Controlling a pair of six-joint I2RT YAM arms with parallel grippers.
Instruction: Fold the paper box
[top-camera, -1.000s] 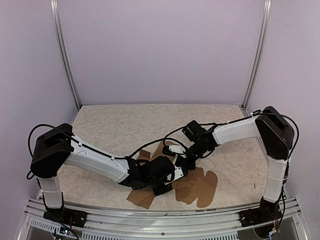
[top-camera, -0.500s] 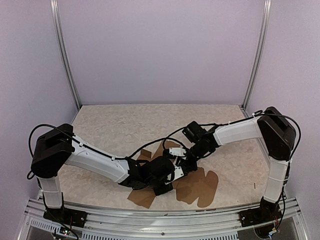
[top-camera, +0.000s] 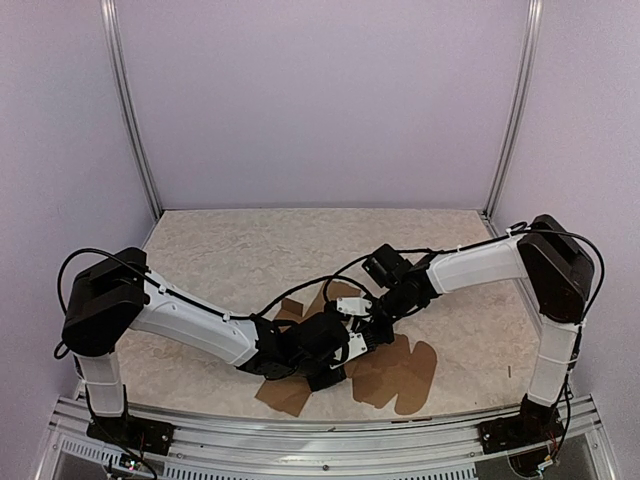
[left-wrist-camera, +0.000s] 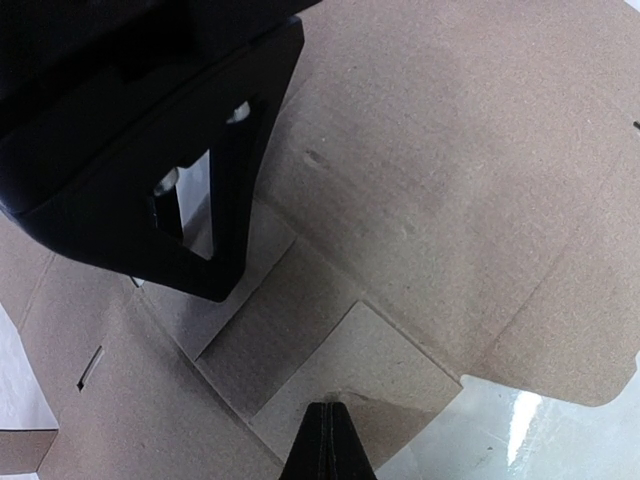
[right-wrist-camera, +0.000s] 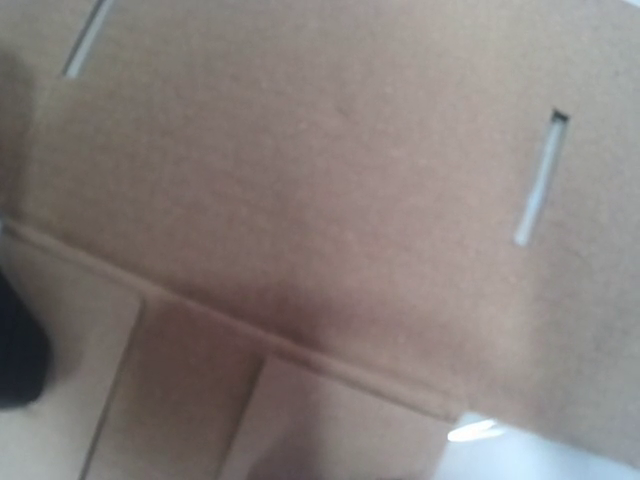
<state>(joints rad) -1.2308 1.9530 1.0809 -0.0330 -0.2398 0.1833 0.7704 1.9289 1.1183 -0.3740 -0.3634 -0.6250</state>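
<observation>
The paper box (top-camera: 400, 372) lies as a flat brown die-cut sheet on the table in front of the arms. In the left wrist view it (left-wrist-camera: 450, 180) fills the frame. My left gripper (left-wrist-camera: 328, 445) is shut, its tips together and pressing down on a small square flap; from above it (top-camera: 350, 356) sits at the sheet's middle. My right gripper (top-camera: 368, 328) hovers just behind it, low over the sheet. One black finger (left-wrist-camera: 235, 190) of it shows in the left wrist view. The right wrist view holds mostly blurred cardboard (right-wrist-camera: 330, 180) with two slots; its own fingers are hidden.
The beige speckled table (top-camera: 230, 250) is enclosed by lilac walls, with metal posts (top-camera: 132, 120) at the back corners. An aluminium rail (top-camera: 300, 445) runs along the near edge. Black cables loop between the two arms over the sheet.
My right gripper has slid slightly nearer and to the left over the sheet, closer to the left gripper. The left arm has stayed put, tips still pressed on the flap.
</observation>
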